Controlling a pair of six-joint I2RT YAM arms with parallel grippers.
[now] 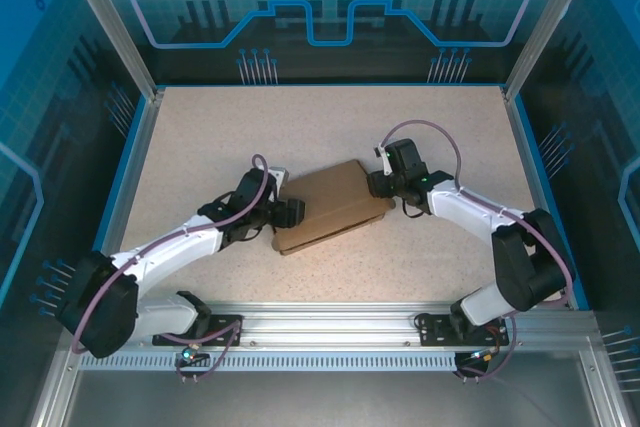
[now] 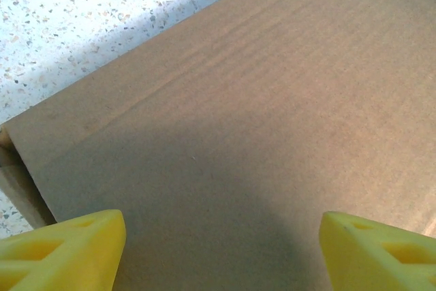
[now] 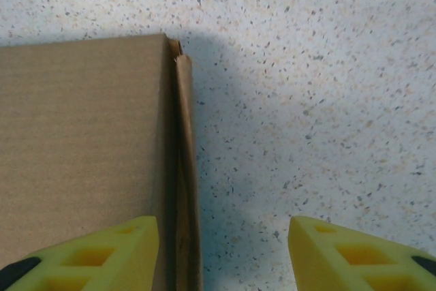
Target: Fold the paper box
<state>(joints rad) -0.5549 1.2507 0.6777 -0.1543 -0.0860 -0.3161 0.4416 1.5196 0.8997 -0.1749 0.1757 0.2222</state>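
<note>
Box (image 1: 330, 207): folded shut into a shallow form, lying mid-tabletop (image 1: 300, 117), set at an angle between the two arms. Left pincer (image 2: 221, 253): spread wide over the lid at the box's left end, gripping nothing. Right pincer (image 3: 225, 253): spread, straddling the box's right edge, one finger over the lid and the other over bare tabletop. The side wall (image 3: 184, 168) stands slightly proud at that corner.

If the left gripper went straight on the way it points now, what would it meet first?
Probably the paper box: its flat brown top panel lies straight ahead of the open left gripper. How far off it is remains unclear.
</note>
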